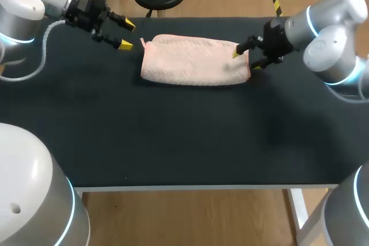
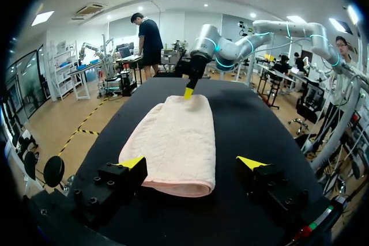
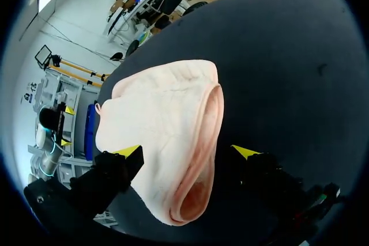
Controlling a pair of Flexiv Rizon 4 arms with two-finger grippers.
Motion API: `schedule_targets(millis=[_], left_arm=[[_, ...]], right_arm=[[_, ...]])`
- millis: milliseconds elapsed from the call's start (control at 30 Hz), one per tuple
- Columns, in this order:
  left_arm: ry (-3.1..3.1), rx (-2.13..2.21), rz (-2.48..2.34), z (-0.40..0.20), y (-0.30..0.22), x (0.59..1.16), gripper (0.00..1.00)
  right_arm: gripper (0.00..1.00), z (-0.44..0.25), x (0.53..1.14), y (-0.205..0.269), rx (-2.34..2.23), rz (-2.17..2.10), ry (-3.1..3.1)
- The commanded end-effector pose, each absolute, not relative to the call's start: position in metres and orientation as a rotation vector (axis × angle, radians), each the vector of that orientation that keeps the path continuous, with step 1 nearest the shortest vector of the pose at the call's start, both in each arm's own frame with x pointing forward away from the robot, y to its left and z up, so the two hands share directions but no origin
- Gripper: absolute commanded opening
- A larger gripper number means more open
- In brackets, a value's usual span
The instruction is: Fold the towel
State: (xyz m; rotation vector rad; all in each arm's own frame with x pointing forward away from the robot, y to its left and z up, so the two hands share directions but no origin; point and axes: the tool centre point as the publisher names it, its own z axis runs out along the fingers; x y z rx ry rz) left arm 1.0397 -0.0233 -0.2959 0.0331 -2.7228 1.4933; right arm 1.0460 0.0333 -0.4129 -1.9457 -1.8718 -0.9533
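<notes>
Black table [image 1: 173, 142] lies nearest in the head view, with the pink towel [image 1: 196, 61] folded on its far half. Left gripper [image 1: 125, 34] sits just off the towel's left end, fingers spread, clear of the cloth. Right gripper [image 1: 245, 60] is at the towel's right end, fingers spread.

Left wrist view: the towel's [image 2: 173, 142] near fold shows between the spread fingertips.

Right wrist view: the towel's [image 3: 161, 113] layered end lies between the spread fingers; contact cannot be told.
</notes>
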Motion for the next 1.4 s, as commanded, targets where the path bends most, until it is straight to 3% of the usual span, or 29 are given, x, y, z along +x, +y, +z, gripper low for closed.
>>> schedule_targets(millis=[33,1000,1033,1100,1133,1400], left_arm=[[-2.725,0.032,1.495,-0.296,-0.023,1.039,1.0],[-2.725,0.032,1.495,-0.296,-0.023,1.039,1.0],[-2.725,0.032,1.495,-0.296,-0.023,1.039,1.0],[-2.725,0.032,1.495,-0.296,-0.023,1.039,1.0],[-2.725,0.032,1.495,-0.296,-0.023,1.039,1.0],[-2.725,0.032,1.495,-0.296,-0.023,1.039,1.0]], right_arm=[[1.0,-0.419,1.054,0.037,-1.937,-0.955,-1.87],[1.0,-0.426,1.06,0.059,-1.926,-0.955,-1.847],[0.86,-0.426,1.06,0.059,-1.93,-0.951,-1.849],[0.2,-0.426,1.059,0.058,-1.942,-0.943,-1.851],[0.0,-0.426,1.059,0.058,-1.947,-0.938,-1.855],[0.0,-0.424,1.058,0.059,-2.003,-0.907,-1.882]])
